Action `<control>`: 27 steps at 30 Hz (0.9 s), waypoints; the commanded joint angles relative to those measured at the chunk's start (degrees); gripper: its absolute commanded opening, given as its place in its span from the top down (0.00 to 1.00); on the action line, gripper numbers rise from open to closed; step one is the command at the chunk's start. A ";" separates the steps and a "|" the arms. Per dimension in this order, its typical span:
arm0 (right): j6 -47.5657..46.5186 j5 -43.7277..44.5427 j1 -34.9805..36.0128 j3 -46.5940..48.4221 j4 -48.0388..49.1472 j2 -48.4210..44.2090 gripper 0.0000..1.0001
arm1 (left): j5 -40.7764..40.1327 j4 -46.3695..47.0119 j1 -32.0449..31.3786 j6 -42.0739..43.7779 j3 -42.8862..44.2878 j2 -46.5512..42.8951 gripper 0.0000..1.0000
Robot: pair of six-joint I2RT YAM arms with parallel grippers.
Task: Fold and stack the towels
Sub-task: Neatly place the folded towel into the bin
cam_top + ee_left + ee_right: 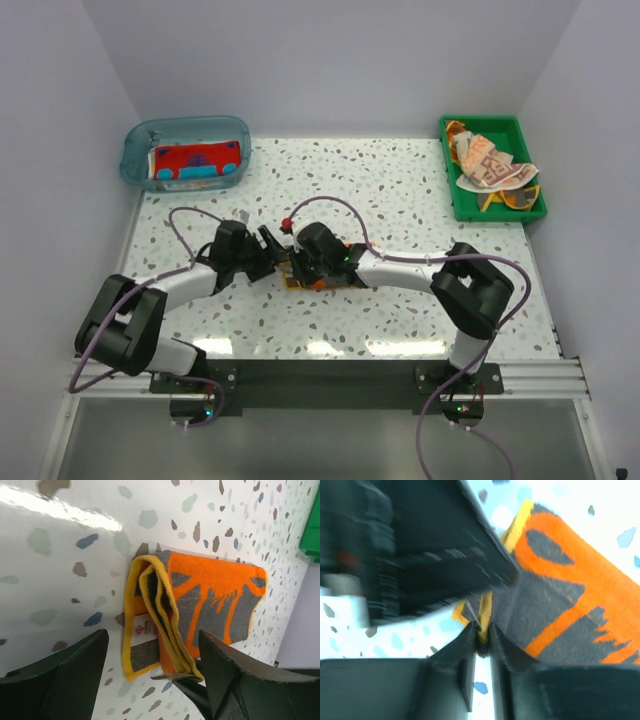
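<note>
Tabletop point(400, 200) centre: pinched folded orange towel point(210, 600) by its yellow hem in nearly closed right gripper point(481, 630), likely steadying the fold, with left gripper point(152, 640) spread wide alongside, holding nothing; farther back, heaped crumpled towels point(490, 165) in green tray point(500, 215).

Folded orange-and-grey towel point(215, 587), yellow-edged, flat at centre; red-and-teal towel point(196, 160) far left, peach-patterned towel point(490, 165) crumpled far right.

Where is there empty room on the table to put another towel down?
The biggest bare patch of table is at the back, between the blue tub and the green tray. The tray already holds crumpled towels. The middle is crowded: the left pincer and right pincer meet at the orange towel there.
</note>
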 commanded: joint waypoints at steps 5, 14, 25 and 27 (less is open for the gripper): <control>-1.30 1.14 0.44 4.27 -7.77 -1.11 0.42 | -10.54 -17.55 5.30 12.68 3.99 -11.28 0.23; 0.19 7.48 -8.34 -0.91 -16.37 -11.22 0.44 | -6.43 -23.21 4.70 19.11 8.38 -15.60 0.26; 1.87 3.62 -23.20 -7.24 -13.05 -5.44 0.58 | -0.08 -21.88 1.79 18.41 14.71 -11.47 0.27; 1.17 3.62 -25.22 -6.63 -13.05 -4.12 0.58 | -0.79 -22.32 1.79 19.11 14.98 -11.29 0.24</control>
